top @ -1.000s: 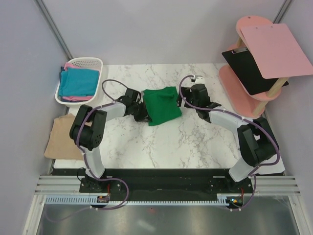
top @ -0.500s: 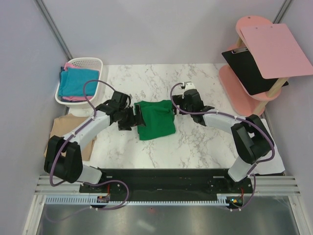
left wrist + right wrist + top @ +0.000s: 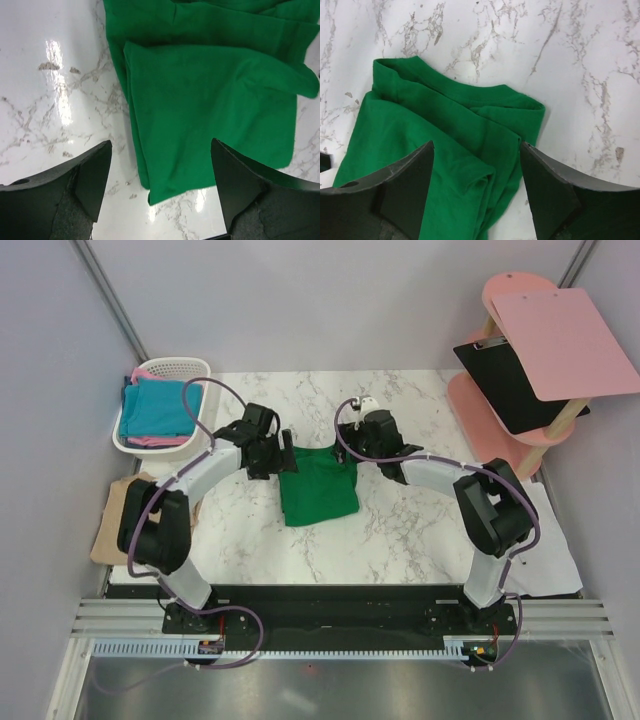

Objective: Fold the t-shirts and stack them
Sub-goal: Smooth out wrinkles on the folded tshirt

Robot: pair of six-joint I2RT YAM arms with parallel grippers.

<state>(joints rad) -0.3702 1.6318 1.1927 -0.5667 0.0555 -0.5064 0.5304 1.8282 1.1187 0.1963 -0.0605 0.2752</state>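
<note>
Left wrist view showed the left gripper [image 3: 161,175] spread wide over the folded green t-shirt [image 3: 210,100], gripping nothing. The right gripper [image 3: 476,170] gaped equally wide over the shirt, which lay on the marble table [image 3: 580,60].

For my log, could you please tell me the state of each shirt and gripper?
green t-shirt: folded, on the table
tan t-shirt: lying at the table's left edge
teal-blue t-shirt: folded, in the basket
left gripper: open, empty
right gripper: open, empty
</note>
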